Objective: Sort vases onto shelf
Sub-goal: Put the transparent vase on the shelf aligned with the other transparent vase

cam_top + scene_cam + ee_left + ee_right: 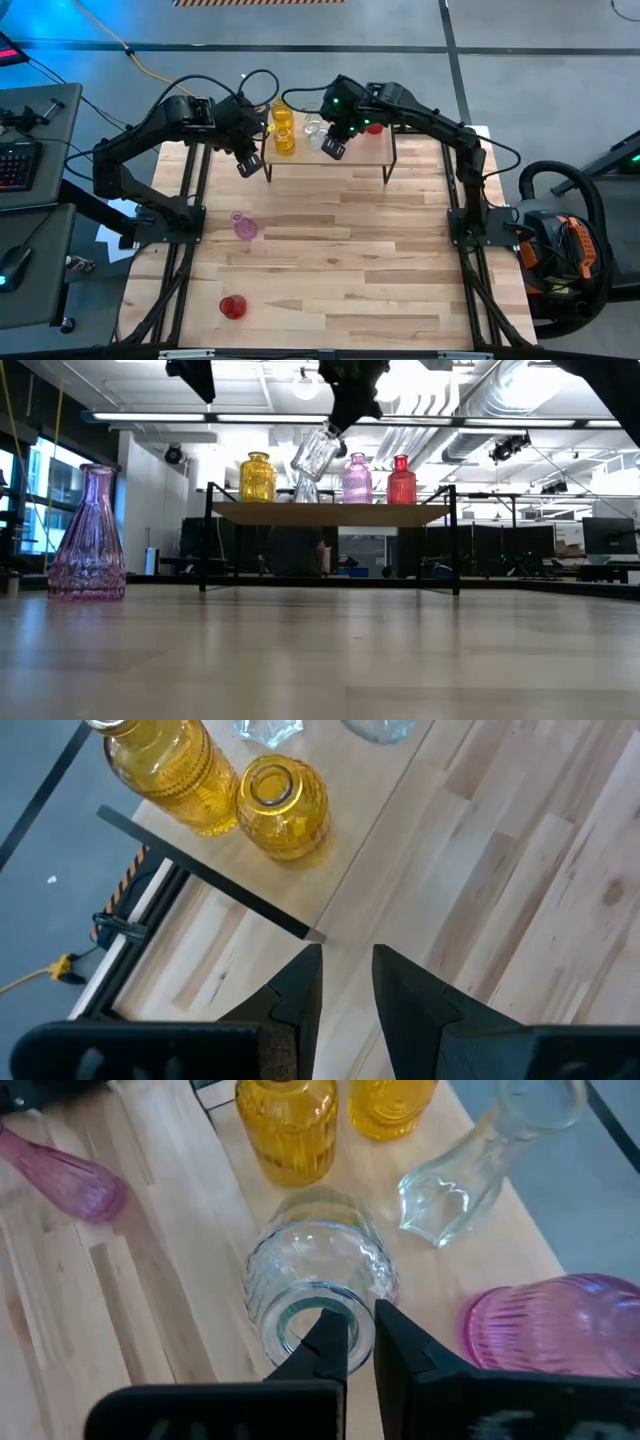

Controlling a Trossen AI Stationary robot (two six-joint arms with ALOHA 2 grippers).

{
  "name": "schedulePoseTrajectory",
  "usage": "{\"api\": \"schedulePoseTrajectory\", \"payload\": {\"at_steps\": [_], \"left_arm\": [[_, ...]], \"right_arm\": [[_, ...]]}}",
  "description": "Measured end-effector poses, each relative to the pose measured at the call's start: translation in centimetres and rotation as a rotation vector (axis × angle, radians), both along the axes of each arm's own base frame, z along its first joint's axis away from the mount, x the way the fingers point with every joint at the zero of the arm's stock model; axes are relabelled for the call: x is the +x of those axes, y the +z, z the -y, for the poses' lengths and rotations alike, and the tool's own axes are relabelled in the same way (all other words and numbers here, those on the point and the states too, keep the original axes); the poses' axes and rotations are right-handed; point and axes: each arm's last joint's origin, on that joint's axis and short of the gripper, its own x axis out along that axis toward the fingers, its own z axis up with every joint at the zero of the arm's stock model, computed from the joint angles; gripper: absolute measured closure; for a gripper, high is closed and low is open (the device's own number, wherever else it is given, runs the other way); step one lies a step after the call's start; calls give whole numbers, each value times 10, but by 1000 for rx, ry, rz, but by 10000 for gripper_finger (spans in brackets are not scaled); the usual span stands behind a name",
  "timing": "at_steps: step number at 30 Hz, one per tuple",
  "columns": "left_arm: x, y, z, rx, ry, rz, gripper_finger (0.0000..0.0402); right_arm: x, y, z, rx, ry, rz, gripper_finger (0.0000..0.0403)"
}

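The light-wood shelf [345, 165] stands at the table's far edge. On it stand two yellow vases [284, 133], a clear vase [445, 1205], a pink vase [357, 480] and a red vase [401, 480]. My right gripper [350, 1330] hovers over the shelf, shut on a second clear vase [316, 452]. My left gripper [347, 965] is narrowly open over the table, just off the shelf's near left corner, and holds nothing. A pink vase [243, 225] and a red vase [232, 306] stand on the tabletop on their bases. My right gripper holds the clear vase by the rim of its mouth [290, 1305], one finger inside the opening and one outside. The fingers come from above, slanting. The vase hangs tilted below them, its base [303, 468] lifted clear above the shelf board.
The shelf's black legs [390, 165] stand on the tabletop. Bare wood stretches across the table's middle and right. Cables, a keyboard and equipment sit beyond the left edge, and a yellow cord runs behind the shelf.
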Motion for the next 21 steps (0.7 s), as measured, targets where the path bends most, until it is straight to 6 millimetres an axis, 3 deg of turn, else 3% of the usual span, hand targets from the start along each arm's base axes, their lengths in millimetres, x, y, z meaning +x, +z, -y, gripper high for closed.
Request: {"api": "schedulePoseTrajectory", "payload": {"at_steps": [8, 21], "left_arm": [[0, 0, 0, -9, 21, 9, 319], [0, 0, 0, -27, 63, 27, 319]], "right_arm": [[9, -12, 3, -17, 47, -37, 403], [10, -11, 4, -70, 86, -44, 403]]}}
